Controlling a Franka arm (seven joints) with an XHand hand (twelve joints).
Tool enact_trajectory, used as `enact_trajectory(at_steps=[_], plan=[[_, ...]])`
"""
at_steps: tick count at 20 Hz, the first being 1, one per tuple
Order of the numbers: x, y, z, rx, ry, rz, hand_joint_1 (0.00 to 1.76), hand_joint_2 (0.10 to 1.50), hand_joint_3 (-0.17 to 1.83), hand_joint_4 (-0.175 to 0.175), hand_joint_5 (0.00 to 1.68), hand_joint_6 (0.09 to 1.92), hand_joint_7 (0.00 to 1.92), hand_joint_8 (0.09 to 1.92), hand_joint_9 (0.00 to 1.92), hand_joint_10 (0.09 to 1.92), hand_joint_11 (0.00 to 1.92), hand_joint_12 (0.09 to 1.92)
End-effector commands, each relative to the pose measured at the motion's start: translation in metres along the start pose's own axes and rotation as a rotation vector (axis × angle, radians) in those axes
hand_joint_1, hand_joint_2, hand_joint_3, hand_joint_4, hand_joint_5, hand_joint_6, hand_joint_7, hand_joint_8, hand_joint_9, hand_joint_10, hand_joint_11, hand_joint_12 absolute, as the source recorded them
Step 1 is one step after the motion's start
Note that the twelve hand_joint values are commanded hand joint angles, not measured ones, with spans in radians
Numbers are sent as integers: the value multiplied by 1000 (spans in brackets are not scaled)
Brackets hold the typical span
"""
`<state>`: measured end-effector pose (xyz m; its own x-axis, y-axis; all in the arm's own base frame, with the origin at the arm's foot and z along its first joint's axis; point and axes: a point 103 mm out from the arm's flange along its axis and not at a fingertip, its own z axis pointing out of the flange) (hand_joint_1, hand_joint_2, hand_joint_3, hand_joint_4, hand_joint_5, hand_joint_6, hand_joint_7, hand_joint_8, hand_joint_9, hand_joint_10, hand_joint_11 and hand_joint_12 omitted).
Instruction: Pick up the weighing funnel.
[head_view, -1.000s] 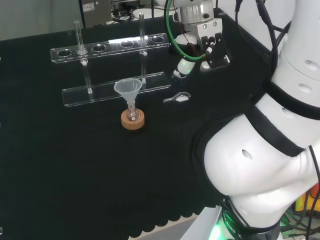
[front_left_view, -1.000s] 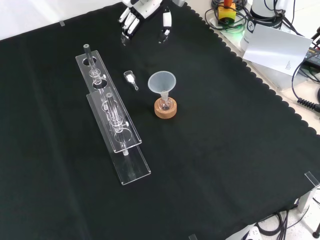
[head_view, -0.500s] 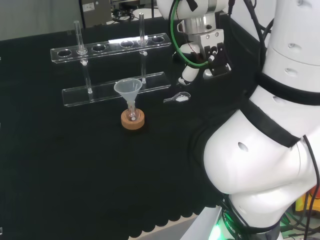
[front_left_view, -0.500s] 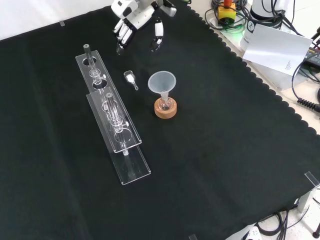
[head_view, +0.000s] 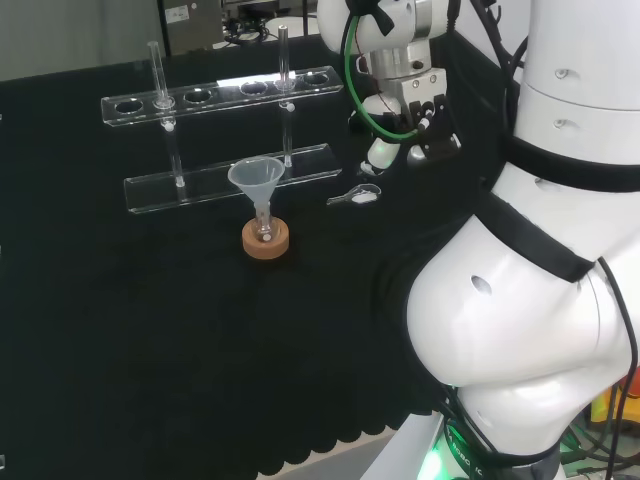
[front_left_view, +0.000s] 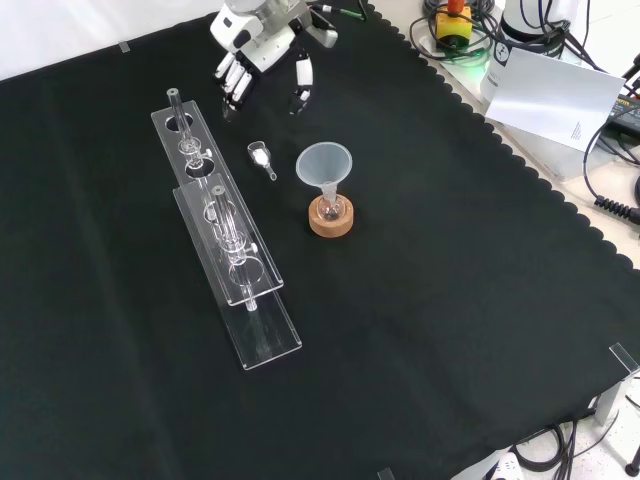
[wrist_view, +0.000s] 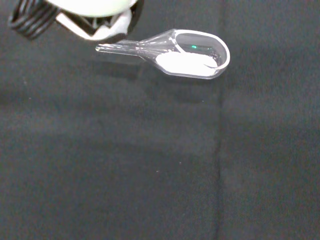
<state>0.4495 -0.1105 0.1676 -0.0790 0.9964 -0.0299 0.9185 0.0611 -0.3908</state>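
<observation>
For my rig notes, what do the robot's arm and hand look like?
The arm has bulky glossy white links with black bands at joints. A green cable loops by its wrist. The hand is black and white.

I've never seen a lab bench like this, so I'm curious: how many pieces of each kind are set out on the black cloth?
Funnels: 2, the big funnel and the weighing funnel
Test tubes: 0
Tube rack: 1
Small flask: 1
Cork ring: 1
Total: 5
</observation>
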Motion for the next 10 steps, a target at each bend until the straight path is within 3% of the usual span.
enact_trajectory(at_steps=[1,10], plan=[[-5,10,5,-5,-15,0,913,583,674,-29,427,87,299,676,462,597,227,1361],[-14,32,37,6,12,-6,937,578,680,-28,464,87,346,681,500,604,244,1356]])
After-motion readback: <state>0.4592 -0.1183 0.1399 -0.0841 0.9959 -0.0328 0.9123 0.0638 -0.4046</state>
